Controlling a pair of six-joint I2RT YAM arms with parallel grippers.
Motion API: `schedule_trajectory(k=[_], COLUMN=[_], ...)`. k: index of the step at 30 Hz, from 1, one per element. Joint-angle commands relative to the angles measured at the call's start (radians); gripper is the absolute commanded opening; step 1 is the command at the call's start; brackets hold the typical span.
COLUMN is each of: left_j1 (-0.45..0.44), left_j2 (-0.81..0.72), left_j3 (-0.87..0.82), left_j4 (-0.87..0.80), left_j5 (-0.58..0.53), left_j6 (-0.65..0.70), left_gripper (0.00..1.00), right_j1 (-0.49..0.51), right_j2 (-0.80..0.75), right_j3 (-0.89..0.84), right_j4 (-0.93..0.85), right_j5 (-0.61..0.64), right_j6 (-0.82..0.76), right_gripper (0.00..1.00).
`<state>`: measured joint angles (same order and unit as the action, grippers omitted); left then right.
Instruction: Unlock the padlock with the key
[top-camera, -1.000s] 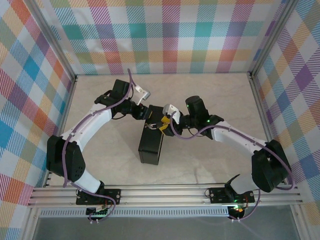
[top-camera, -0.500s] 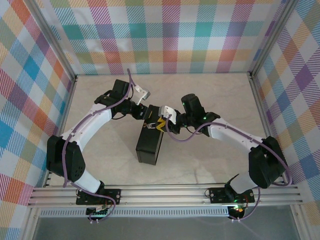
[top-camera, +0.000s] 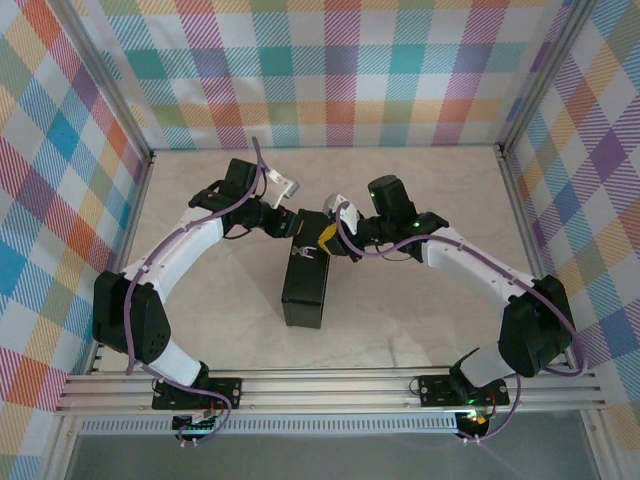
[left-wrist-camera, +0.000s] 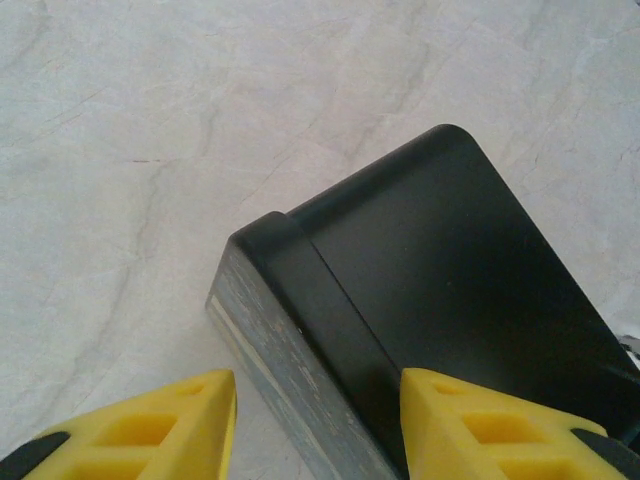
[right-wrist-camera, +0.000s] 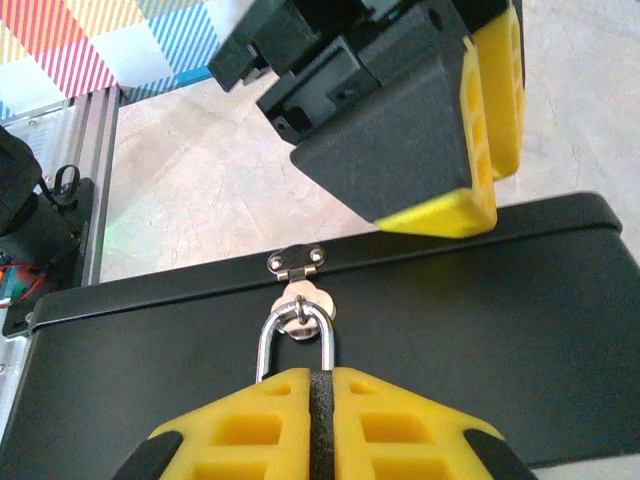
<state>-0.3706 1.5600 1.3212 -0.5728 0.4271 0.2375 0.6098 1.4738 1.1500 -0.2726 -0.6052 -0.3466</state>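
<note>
- Top view: the black box (top-camera: 303, 295) lies on the tabletop (top-camera: 420, 320); the left jaws and the right jaws meet over its far end.
- Left wrist: the left jaws stand half wide astride a box corner; one yellow pad (left-wrist-camera: 140, 435) is apart from the box.
- Right wrist: the right jaws are closed narrow on the padlock (right-wrist-camera: 266, 348); its shackle shows beyond their pads (right-wrist-camera: 250, 425) and passes through the hasp (right-wrist-camera: 297, 262) on the box; its body is hidden.

A lab robot cell; checked walls (top-camera: 340, 70), aluminium rails (top-camera: 330, 390) and a marble-look tabletop (top-camera: 400, 320) show it.
</note>
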Motion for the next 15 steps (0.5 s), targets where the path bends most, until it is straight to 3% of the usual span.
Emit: schedule_trajectory(k=[1,10,15], left_j1=[0.009,0.007,0.006], left_j2=[-0.023,-0.024,-0.014], left_j3=[0.010,0.017,0.024], left_j4=[-0.012,-0.015,-0.014], left_j5=[-0.025,-0.019,-0.014], left_j6=[-0.016,-0.015,-0.018], left_gripper=[0.45,0.45,0.44], right_j1=[-0.001,-0.001,-0.001], right_j2=[-0.026,0.012,0.006], right_j3=[-0.002,0.000,-0.022], right_j4=[-0.027,-0.031,-0.012], right_j5=[0.010,0.008,-0.001], right_j6=[0.036,-0.012,-0.011], right_gripper=[0.10,0.25,0.22])
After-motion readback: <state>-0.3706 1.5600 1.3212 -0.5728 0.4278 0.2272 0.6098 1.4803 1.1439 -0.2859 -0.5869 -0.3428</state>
